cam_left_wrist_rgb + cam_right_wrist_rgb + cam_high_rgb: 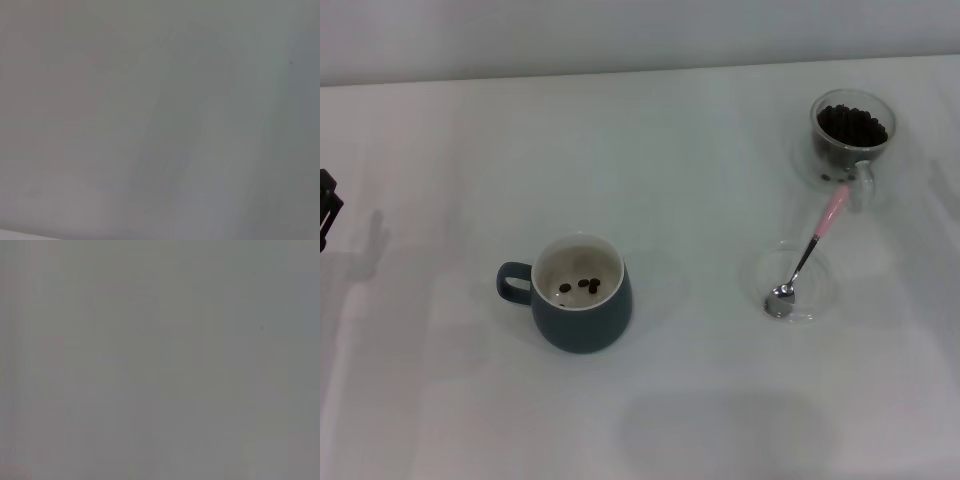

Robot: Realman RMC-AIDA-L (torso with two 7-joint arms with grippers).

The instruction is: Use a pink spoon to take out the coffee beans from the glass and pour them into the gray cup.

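Coffee beans (853, 126) fill most of the glass (852, 135), which stands at the far right of the surface (650, 150), and a few more (582, 286) already lie on the cream bottom of the gray cup (578, 292), near the middle and closer to us. From that we judge the transfer begun but far from finished: the glass looks nearly full, the cup holds only a handful.

Nothing holds the pink spoon (807, 257). Its metal bowl rests in a shallow clear glass dish (796, 284) just in front of the glass, and its pink handle end slants up toward the glass's side handle; whether the two touch we cannot tell. The spoon's bowl looks empty. So what is left, as we read it, is to pick the spoon up again, scoop from the glass, carry across to the cup well to the left, and tip.

Of our left hand (328, 208) only a dark piece shows at the left edge of the head view, well apart from the cup; we cannot tell how its fingers stand. Our right hand is not in view at all. Both wrist views show only plain pale gray.

The surface is plain white and smooth, with soft shadows. Behind it runs a pale wall (640, 35); nothing more of the room shows.
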